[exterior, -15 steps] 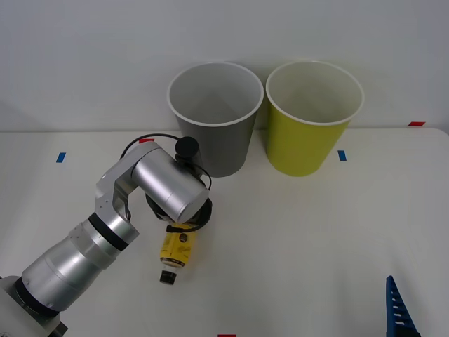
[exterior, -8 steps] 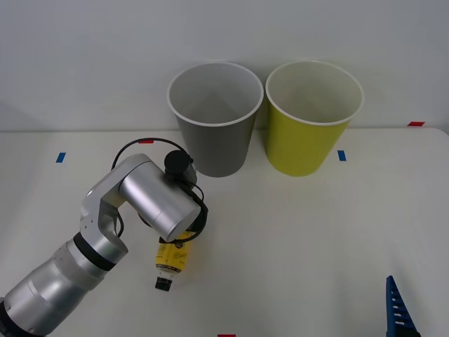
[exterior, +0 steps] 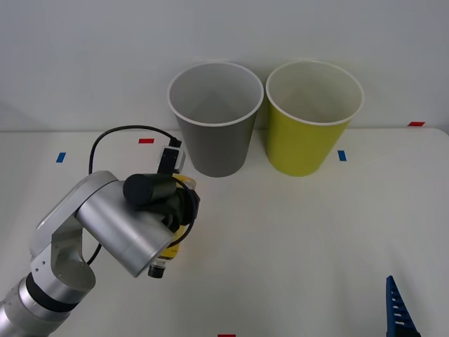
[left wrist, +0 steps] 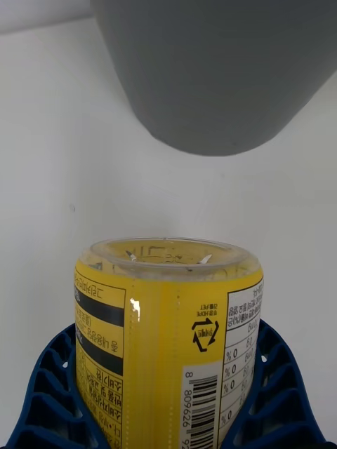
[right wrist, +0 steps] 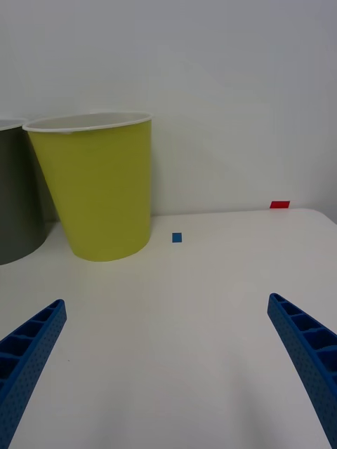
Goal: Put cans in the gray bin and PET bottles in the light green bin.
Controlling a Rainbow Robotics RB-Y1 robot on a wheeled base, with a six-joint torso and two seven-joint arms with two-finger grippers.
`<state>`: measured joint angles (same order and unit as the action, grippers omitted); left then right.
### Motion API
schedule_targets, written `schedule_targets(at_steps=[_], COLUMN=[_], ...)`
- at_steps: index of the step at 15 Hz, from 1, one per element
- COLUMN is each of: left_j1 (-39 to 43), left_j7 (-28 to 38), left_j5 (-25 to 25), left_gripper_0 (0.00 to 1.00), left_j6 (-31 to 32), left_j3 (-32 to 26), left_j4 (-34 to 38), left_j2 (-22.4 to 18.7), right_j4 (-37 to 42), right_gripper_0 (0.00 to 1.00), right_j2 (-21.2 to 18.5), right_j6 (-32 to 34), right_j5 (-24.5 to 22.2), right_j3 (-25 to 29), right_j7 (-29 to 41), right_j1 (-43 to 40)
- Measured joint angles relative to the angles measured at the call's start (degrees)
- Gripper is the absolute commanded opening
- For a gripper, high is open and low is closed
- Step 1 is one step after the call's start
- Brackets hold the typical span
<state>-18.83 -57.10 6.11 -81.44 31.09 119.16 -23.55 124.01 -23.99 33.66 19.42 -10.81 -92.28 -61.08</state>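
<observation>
Left end effector [left wrist: 168,414] is clenched on the PET bottle [left wrist: 168,337]: in the left wrist view the blue ribbed fingers [left wrist: 53,393] press against both sides of the yellow label, with the bottle's clear base pointing away from the wrist. In the front view the bottle [exterior: 168,247] sits low over the tabletop [exterior: 295,239], largely hidden behind the silver arm, its black cap toward the robot and its long axis running roughly from near to far.

Right end effector [right wrist: 168,365] hangs released at the near right of the tabletop, fingers spread, holding nothing, well apart from the bottle.

Beyond the bottle's base, the gray bin [exterior: 215,119] stands directly in line with the held bottle's axis. The light green bin [exterior: 313,116] stands just beside the gray one, on its right.

Judgement: the bottle's destination lies ahead and to the right of the left end effector, past the gray bin. The coming move calls for lift and rightward travel; the risk is release over the nearer, wrong bin.
</observation>
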Motion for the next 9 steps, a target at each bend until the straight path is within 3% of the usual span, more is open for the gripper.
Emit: schedule_targets(at_steps=[4, 9], left_j1=[3.2, 5.0], left_j7=[-0.5, -1.6], left_j5=[-4.9, -5.9], left_gripper_0=[0.0, 0.0], left_j6=[2.9, 9.1], left_j3=[-1.0, -1.5], left_j4=[9.0, 16.8], left_j2=[-1.0, -2.9], right_j4=[0.0, 0.0], right_gripper_0=[1.0, 1.0], right_j2=[0.0, 0.0], right_j6=[0.0, 0.0], right_j5=[0.0, 0.0], right_j3=[0.0, 0.0], right_j7=[0.0, 0.0], right_j1=[0.0, 0.0])
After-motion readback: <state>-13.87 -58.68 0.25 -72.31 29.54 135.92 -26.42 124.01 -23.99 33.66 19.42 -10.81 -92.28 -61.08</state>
